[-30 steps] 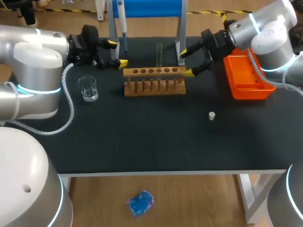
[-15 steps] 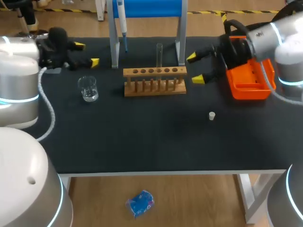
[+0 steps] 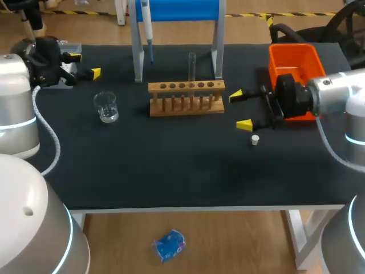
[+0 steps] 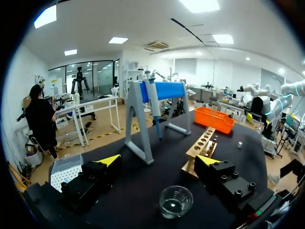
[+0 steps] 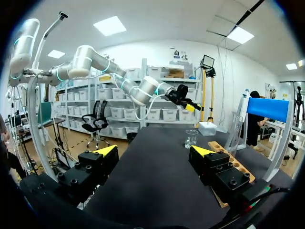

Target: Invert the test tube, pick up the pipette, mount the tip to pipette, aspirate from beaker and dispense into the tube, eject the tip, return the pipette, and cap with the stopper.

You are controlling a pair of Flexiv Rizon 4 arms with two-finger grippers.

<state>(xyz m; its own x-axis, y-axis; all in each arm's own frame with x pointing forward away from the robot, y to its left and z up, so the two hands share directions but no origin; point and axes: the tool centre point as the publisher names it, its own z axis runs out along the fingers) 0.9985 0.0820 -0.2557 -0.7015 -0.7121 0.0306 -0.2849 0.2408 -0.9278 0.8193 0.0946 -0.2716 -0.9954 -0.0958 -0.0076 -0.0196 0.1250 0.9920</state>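
Jaws open both sides; stopper [image 3: 255, 139] plain overhead, maybe speck left wrist.

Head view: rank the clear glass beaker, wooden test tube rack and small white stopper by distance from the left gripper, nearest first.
1. Clear glass beaker, left side, close by the left gripper.
2. Wooden test tube rack, mid-table.
3. Small white stopper, right side.

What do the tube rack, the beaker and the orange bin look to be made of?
The rack looks like bare wood: pale tan, matte, drilled holes, dowel legs. The beaker is clear glass or plastic: see-through, glinting rim. The orange bin is probably moulded plastic: even bright colour, smooth walls.
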